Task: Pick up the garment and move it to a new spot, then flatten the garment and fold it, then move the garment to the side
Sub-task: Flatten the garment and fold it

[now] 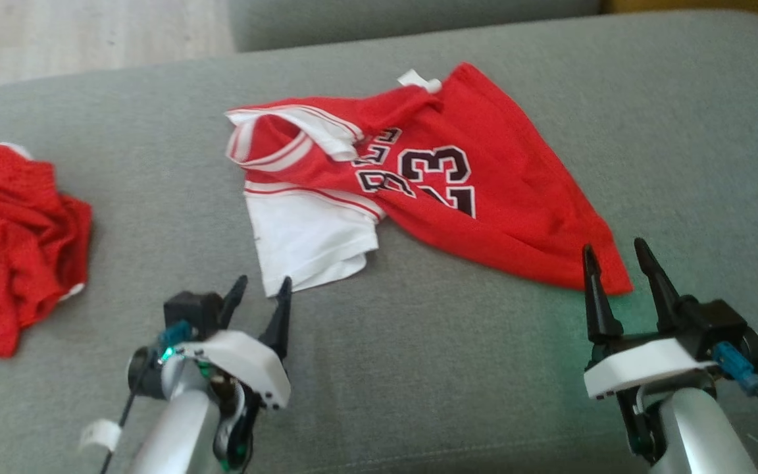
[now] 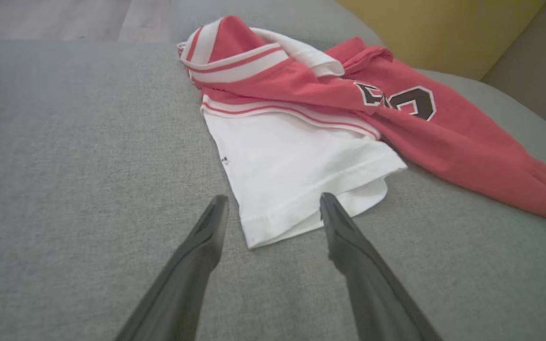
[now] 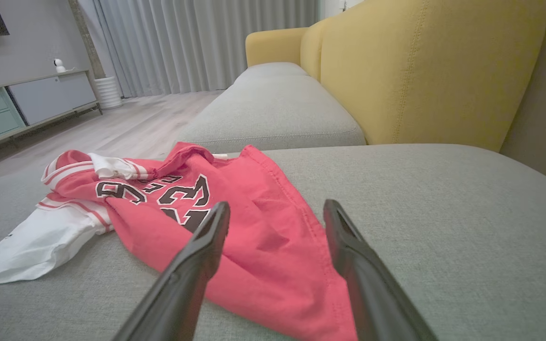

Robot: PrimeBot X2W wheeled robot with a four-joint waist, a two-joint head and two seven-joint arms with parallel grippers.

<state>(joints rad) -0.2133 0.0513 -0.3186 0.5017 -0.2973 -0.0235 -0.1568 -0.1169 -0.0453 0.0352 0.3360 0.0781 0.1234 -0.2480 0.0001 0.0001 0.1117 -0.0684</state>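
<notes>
garment (image 1: 484,197) lies crumpled near the middle of the grey sofa cushion (image 1: 418,368), a red jersey with a white sleeve. in the head view its long axis runs on a diagonal: the striped collar end is at upper left and the red body tapers to a hem corner at lower right. the white sleeve sticks out toward the lower left, off that axis. writing: a black "23" outlined in white sits mid-chest and lies on its side in the head view, reading from bottom to top. the "2" is partly folded under, just below the "3". the lettering above is creased and cannot be read. a small white tag shows at the top edge. left gripper (image 1: 264,283) has its fingers spread wide and grips nothing. its tips are just at the sleeve's hem, and in the left wrist view the hem lies between them; contact cannot be told. right gripper (image 1: 616,247) is also spread wide and empty, its fingers either side of the red hem corner. a second red cloth (image 1: 10,250) is bunched at the cushion's left edge, well apart from the jersey. a yellow backrest (image 3: 420,71) stands behind.
</notes>
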